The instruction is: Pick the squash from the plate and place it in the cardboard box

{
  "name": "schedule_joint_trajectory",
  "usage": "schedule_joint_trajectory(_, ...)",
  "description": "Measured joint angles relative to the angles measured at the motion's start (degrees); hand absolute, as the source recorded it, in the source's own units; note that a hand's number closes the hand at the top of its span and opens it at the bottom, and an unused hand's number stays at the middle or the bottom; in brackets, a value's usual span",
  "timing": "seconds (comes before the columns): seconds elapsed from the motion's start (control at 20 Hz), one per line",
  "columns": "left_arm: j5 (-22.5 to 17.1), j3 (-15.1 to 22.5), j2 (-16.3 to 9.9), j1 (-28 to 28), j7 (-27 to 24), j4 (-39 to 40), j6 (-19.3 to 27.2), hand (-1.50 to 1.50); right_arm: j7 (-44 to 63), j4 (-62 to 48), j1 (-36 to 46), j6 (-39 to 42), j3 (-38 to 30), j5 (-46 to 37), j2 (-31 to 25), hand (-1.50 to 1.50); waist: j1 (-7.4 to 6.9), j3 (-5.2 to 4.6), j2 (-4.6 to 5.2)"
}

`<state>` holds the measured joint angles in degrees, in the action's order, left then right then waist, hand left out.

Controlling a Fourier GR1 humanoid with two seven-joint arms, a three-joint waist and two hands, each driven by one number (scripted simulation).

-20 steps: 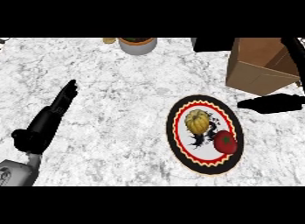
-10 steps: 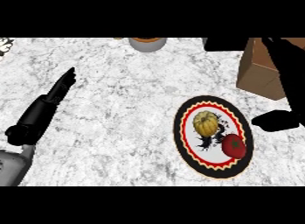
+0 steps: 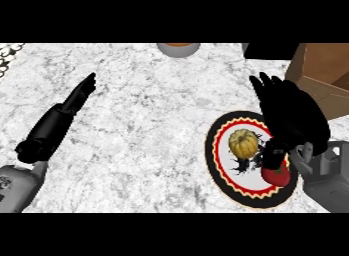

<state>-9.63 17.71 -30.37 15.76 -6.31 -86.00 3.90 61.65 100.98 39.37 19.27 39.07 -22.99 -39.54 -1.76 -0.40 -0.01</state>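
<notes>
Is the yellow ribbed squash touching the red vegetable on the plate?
Apart. Head view shows white plate between yellow ribbed squash and red vegetable.

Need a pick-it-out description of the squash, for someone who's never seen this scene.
Find the round plate with the red and black rim, on the marble counter near the cardboard box. The squash lies on its upper half, just left of the right hand. It is yellow and ribbed, unlike the smooth red item lower on the plate.

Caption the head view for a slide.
Right hand open above the plate holding squash and a red vegetable; box behind, left hand resting open.
</notes>
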Motion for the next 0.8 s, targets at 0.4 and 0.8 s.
schedule_joint_trajectory(0.4,0.7,0.6,0.9,0.5,0.2,0.5,-0.4,0.0,4.0,-13.0,5.9,4.7,5.4,3.5,9.7,-1.5,-0.54,-0.01,0.03)
schedule_joint_trajectory(0.8,1.4,0.1,1.4,0.2,0.2,0.4,0.0,0.0,7.3,-26.5,10.6,6.4,6.2,5.0,19.1,-1.5,0.09,0.12,-0.11)
